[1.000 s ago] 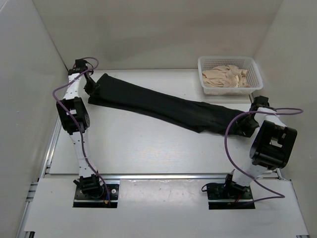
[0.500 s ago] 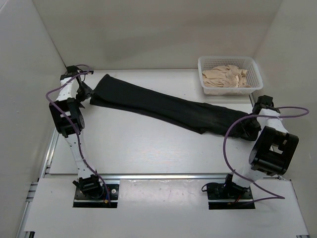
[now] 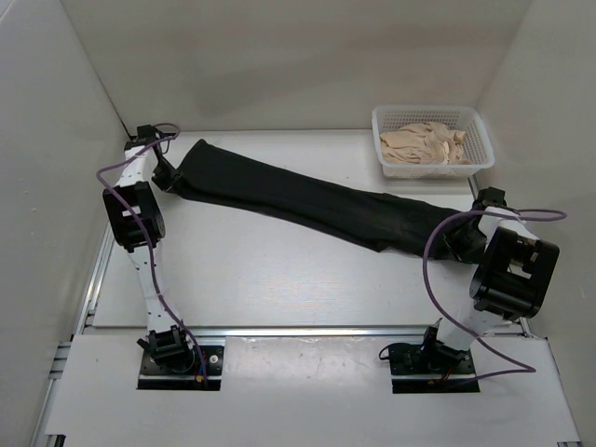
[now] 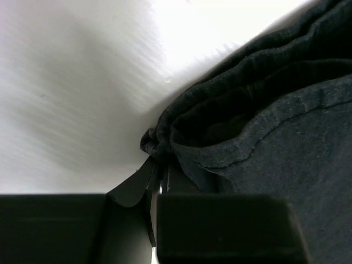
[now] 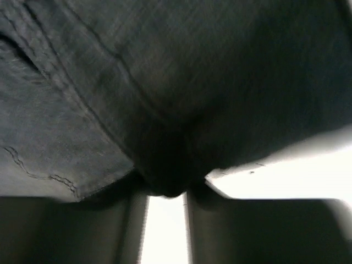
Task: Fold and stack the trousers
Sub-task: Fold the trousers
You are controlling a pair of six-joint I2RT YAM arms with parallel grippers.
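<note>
The trousers (image 3: 307, 200) lay stretched diagonally across the table (image 3: 261, 279), both ends taken: left gripper (image 3: 171, 177) clamped on the far-left edge, right gripper (image 3: 456, 244) pinching bunched cloth at the near-right end. 2 holds, likely to keep the length taut for folding.

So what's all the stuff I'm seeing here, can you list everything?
trousers: one pair, black, lying diagonally across the table, far left to near right
basket: one, white, far right corner
cloths: a pile, beige, in the basket
table: one, white, under everything
cables: two, purple, one along each arm
left arm: one, black and white, jaws shut on the trousers' far-left end
right arm: one, black and white, jaws pinching the near-right end
</note>
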